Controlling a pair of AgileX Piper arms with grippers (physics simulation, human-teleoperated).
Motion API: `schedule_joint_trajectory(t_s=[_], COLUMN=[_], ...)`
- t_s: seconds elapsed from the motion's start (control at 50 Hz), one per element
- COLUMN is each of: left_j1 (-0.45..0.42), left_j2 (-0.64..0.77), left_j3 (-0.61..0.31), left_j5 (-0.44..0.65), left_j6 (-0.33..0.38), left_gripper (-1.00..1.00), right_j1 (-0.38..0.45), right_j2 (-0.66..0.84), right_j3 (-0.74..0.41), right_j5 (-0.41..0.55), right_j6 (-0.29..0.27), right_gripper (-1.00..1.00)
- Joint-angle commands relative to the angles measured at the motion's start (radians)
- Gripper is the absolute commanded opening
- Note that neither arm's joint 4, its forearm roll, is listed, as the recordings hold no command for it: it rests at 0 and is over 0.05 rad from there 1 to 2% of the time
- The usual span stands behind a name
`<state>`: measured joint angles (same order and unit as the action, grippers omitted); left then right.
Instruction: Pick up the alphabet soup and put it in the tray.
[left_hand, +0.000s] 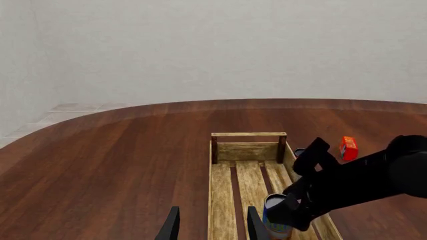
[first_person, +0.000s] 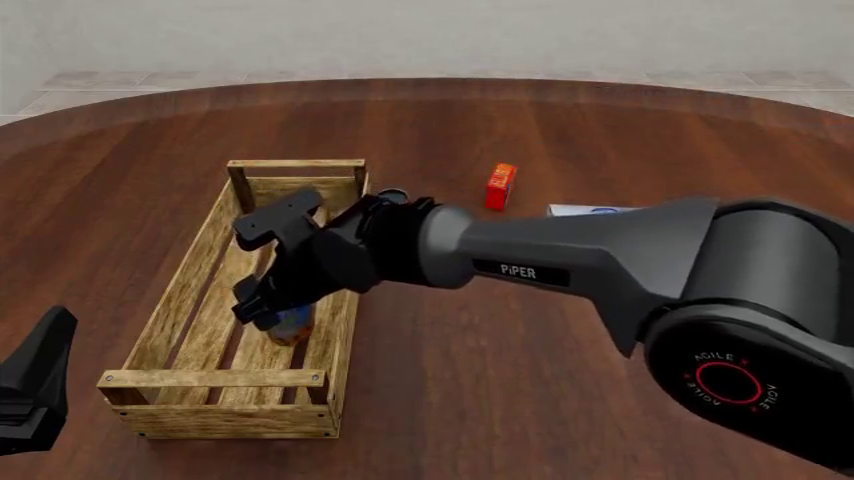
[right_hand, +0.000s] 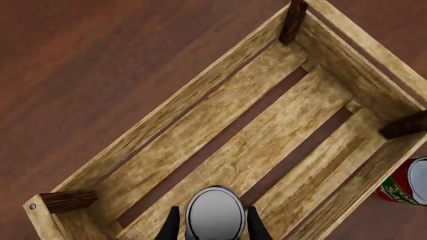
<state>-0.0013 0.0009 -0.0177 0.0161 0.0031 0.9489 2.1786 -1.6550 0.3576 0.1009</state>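
Note:
The alphabet soup (first_person: 292, 324) is a small can with a blue label, orange lower band and silvery top (right_hand: 213, 212). It stands upright inside the tray (first_person: 180, 300), a long light-wood slatted crate, close to its right wall. My right gripper (first_person: 274, 303) reaches across from the right and is open around the can, one finger on each side (right_hand: 172, 227). Whether the can rests on the slats I cannot tell. The left wrist view shows the can (left_hand: 276, 220) in the tray (left_hand: 248, 151). My left gripper (left_hand: 212, 231) is open and empty, near the front left (first_person: 32, 388).
A red-and-green can (right_hand: 404, 188) stands just outside the tray's far right corner (first_person: 390, 196). A small orange box (first_person: 501, 186) and a white-and-blue box (first_person: 585, 210) lie further right. My right arm (first_person: 574, 265) spans the table's middle.

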Motion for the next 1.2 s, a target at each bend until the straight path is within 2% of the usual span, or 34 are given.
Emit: schedule_joint_trajectory(t_s=[0.02, 0.22, 0.64, 0.96, 1.14, 1.2], left_j1=[0.0, 0.0, 0.0, 0.0, 0.0, 0.0], left_j2=[0.0, 0.0, 0.0, 0.0, 0.0, 0.0], left_j3=[-0.001, 0.001, -0.005, -0.002, -0.002, -0.002], left_j5=[0.001, -0.001, 0.005, 0.002, 0.002, 0.002], left_j6=[0.0, 0.0, 0.0, 0.0, 0.0, 0.0], left_gripper=[1.0, 1.0, 1.0, 1.0, 1.0, 1.0], right_j1=[0.01, 0.028, 0.026, -0.01, -0.074, -0.087], right_j2=[-0.05, -0.122, -0.378, -0.649, -0.895, -0.944], right_j3=[0.014, 0.06, 0.181, 0.371, 0.571, 0.603], right_j5=[0.017, 0.022, 0.09, 0.102, 0.072, 0.077], right_j6=[-0.01, -0.014, -0.061, -0.073, -0.05, -0.046], right_gripper=[1.0, 1.0, 1.0, 1.0, 1.0, 1.0])
